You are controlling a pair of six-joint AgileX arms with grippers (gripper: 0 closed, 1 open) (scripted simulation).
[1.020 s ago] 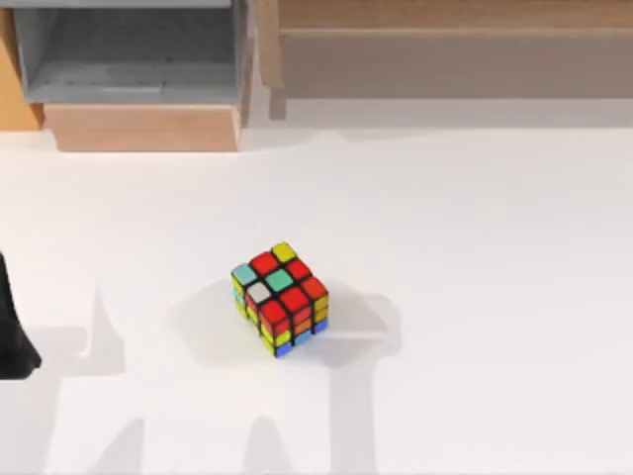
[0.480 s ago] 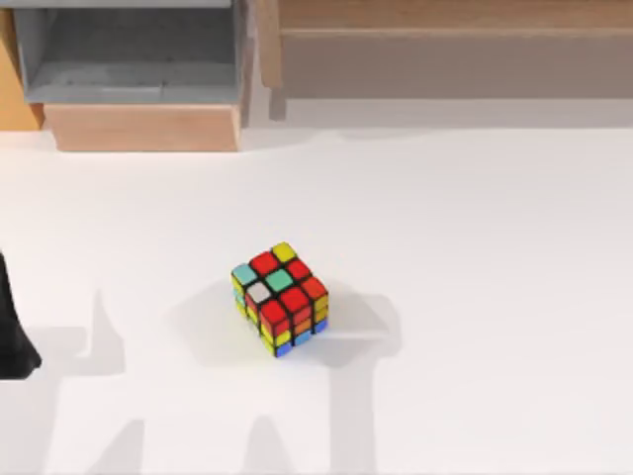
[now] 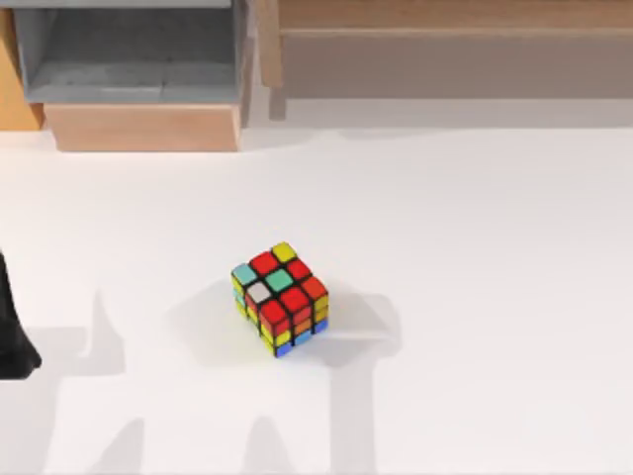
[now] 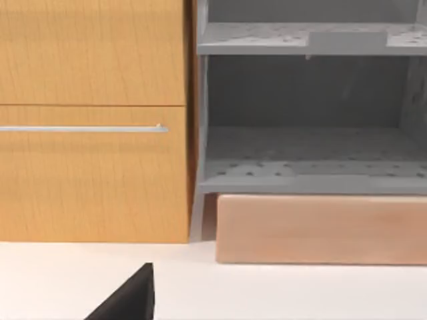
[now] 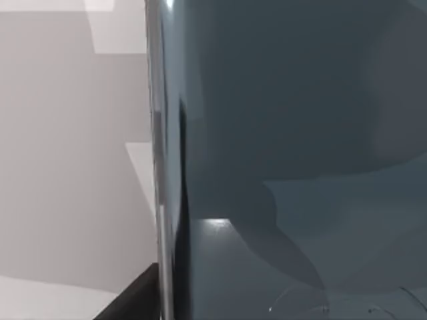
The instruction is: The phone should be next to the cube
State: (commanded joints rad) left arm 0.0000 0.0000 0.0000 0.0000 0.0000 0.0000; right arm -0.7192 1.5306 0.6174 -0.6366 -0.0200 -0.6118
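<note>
The cube (image 3: 280, 298) sits near the middle of the white table, with black edges and red, yellow, teal, white, orange and blue stickers. The phone (image 5: 293, 153) is very close in the right wrist view, its dark glossy face and thin silvery edge standing against the white table. A dark part of my right gripper (image 5: 130, 297) shows right beside that edge. My left arm (image 3: 10, 336) is parked at the table's left edge, well apart from the cube, and a dark part of my left gripper (image 4: 127, 297) shows over the table.
At the back left stands a wooden cabinet (image 4: 93, 120) with a drawer handle, beside a grey open shelf (image 3: 134, 49) on a wooden base (image 3: 143, 127). A long wooden unit (image 3: 445, 49) runs along the back right. White tabletop surrounds the cube on all sides.
</note>
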